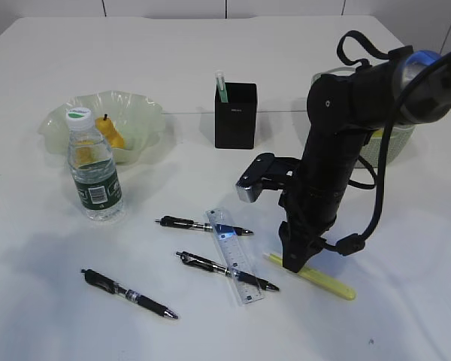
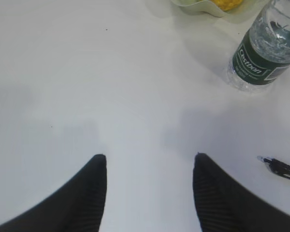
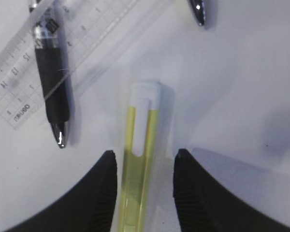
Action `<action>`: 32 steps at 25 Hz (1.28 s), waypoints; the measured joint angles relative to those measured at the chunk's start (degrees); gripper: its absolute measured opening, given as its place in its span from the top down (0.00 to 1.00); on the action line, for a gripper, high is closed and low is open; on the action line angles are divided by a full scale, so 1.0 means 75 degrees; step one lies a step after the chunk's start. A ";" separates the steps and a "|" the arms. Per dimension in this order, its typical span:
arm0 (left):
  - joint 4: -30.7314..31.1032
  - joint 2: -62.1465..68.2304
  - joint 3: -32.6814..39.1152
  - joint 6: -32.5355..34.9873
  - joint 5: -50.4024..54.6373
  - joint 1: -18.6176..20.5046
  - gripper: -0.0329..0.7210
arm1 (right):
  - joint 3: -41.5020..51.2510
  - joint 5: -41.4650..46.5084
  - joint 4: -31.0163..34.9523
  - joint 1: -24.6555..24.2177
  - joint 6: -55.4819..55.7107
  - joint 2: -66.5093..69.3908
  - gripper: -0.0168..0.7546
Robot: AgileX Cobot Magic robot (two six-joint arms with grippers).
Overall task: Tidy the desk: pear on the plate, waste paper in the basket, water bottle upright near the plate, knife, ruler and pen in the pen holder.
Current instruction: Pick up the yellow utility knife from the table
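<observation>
1. Looking down the right arm, we see the right gripper (image 3: 142, 193) with its ribbed black fingers (image 3: 89, 198) set apart on either side of a translucent yellow utility knife with a white slider; whether the pads touch it, we cannot tell.
2. At 10 o'clock from that knife lies the ruler (image 1: 234, 256), flat clear plastic with black marks, a glossy black pen (image 1: 225, 271) crossing it.
3. Our left gripper (image 2: 150, 193) hovers over the bare matte desk (image 2: 87, 72), jaws apart and holding nothing.
4. The water bottle (image 1: 92, 169) stands upright at 7 o'clock from the plate (image 1: 139, 109), a ruffled pale green glass dish cradling the pear (image 1: 110, 134).
5. The pen holder (image 1: 235, 115), a matte black square cup, stands at centre; the basket (image 1: 391, 147) sits behind the right arm.
</observation>
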 joint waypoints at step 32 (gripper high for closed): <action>0.0000 0.0000 0.0000 0.0000 0.0049 0.0000 0.42 | -0.0012 0.0046 0.0045 0.0000 0.0127 0.0112 0.60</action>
